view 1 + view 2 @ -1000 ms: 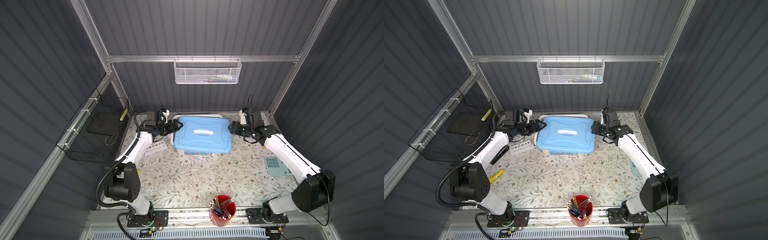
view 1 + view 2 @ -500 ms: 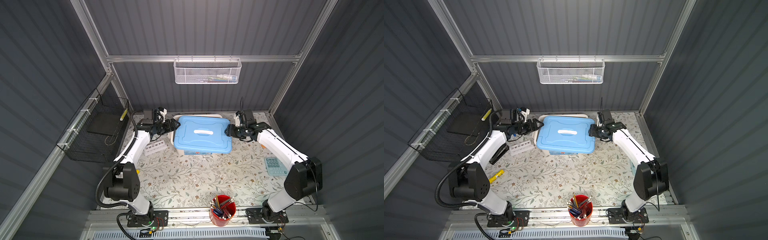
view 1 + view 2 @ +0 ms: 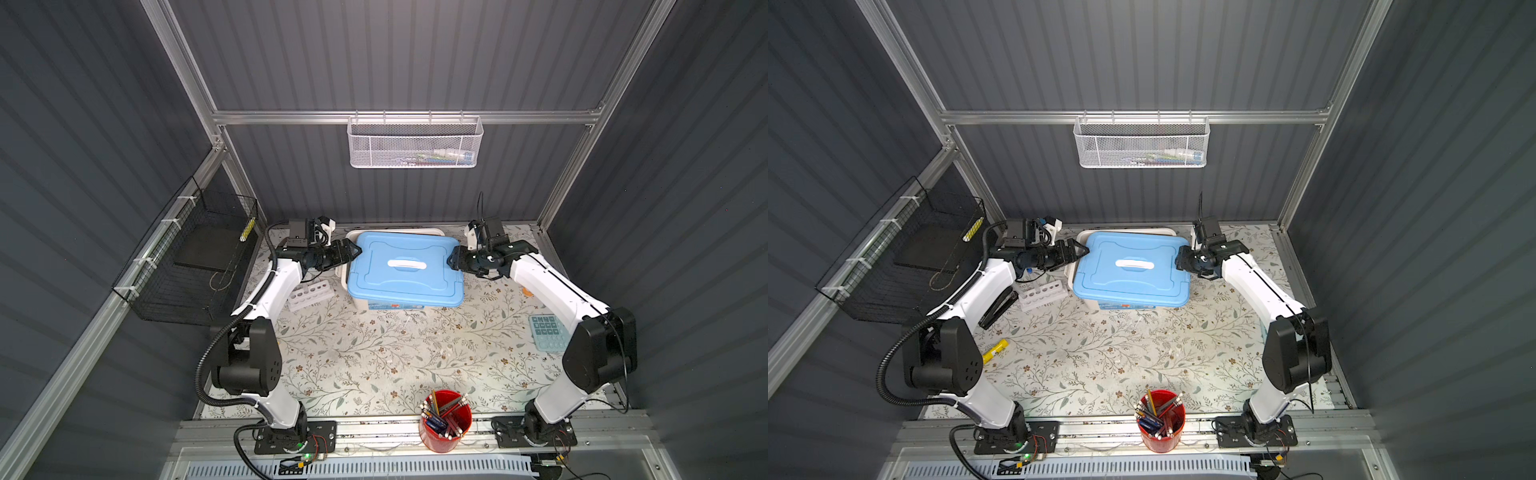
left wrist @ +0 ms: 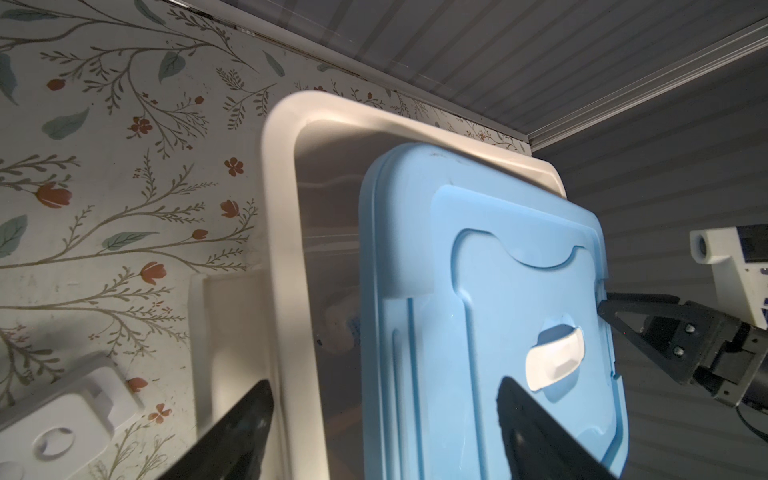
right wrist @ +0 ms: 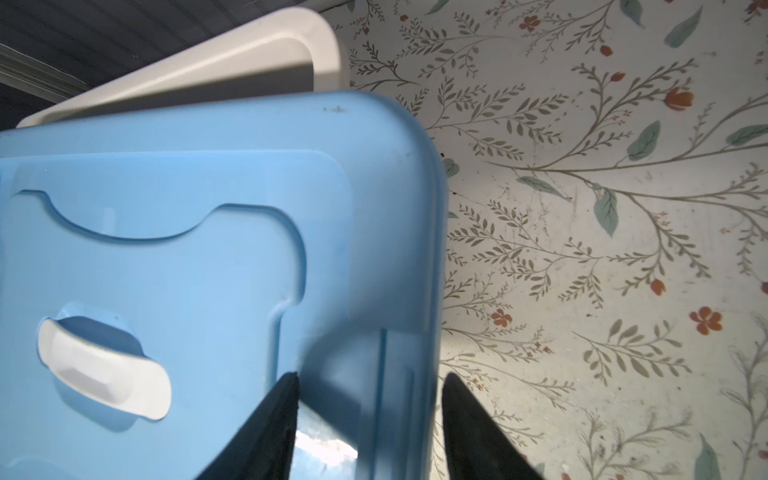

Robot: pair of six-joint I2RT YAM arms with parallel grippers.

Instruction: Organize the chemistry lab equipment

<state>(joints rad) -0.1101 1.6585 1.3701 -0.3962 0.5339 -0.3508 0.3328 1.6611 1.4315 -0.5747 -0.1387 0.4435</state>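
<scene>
Your left fingers (image 4: 523, 424) gape while the right fingers (image 5: 266, 428) straddle the blue lid (image 3: 405, 266) — gripping it or not, I cannot tell — so lifting one-sided may jam it on the bin (image 4: 282, 208).

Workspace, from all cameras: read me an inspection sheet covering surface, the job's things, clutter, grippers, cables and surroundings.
Surface: floral table cover, flat.
Job's things: blue lid lies offset on the white bin, rim exposed at the back; contents hidden. White tube rack beside it.
Clutter: red pencil cup, pale blue calculator, yellow item.
Grippers: left gripper open at the lid's left edge; right gripper jaws astride its right edge, grip unclear.
Cables: black conduit loops beside the left arm's base.
Surroundings: white mesh basket on the back wall; black wire basket on the left wall.
</scene>
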